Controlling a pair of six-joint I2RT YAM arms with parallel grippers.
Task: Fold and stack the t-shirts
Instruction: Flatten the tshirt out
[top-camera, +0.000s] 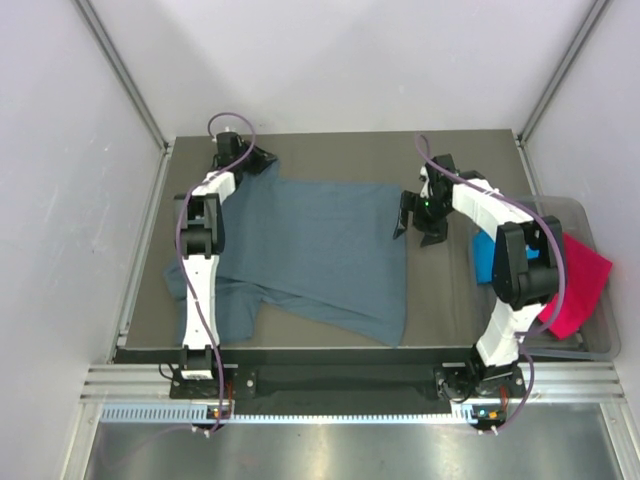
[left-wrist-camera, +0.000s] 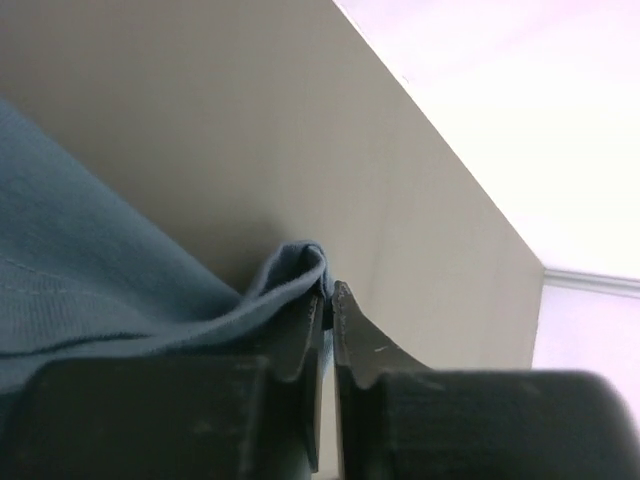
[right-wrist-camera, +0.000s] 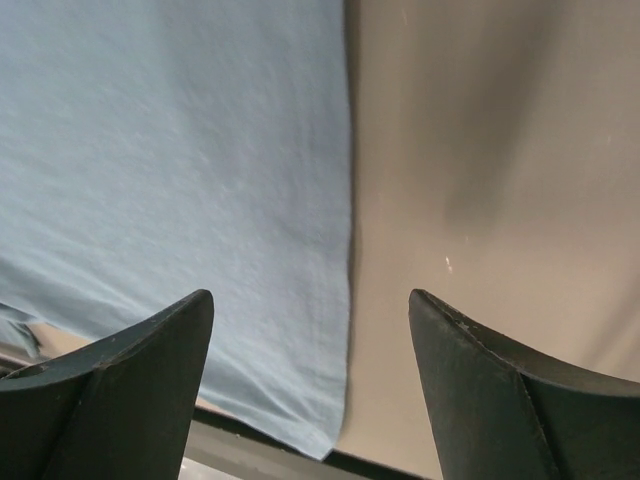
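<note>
The slate-blue t-shirt (top-camera: 320, 245) lies spread flat over the middle of the table. At its far left corner my left gripper (top-camera: 260, 160) is shut on a pinched fold of that cloth (left-wrist-camera: 290, 275), low over the table. My right gripper (top-camera: 415, 228) hovers open over the shirt's right edge (right-wrist-camera: 335, 300), which runs between its fingers (right-wrist-camera: 170, 350); nothing is held. A turquoise t-shirt (top-camera: 483, 262) lies at the right, partly hidden behind the right arm. The magenta t-shirt (top-camera: 582, 285) lies beside it.
A clear plastic tub (top-camera: 604, 330) stands at the table's right edge with the magenta cloth in it. Metal frame posts rise at the far corners, and white walls close in the sides. A black rail runs along the near edge.
</note>
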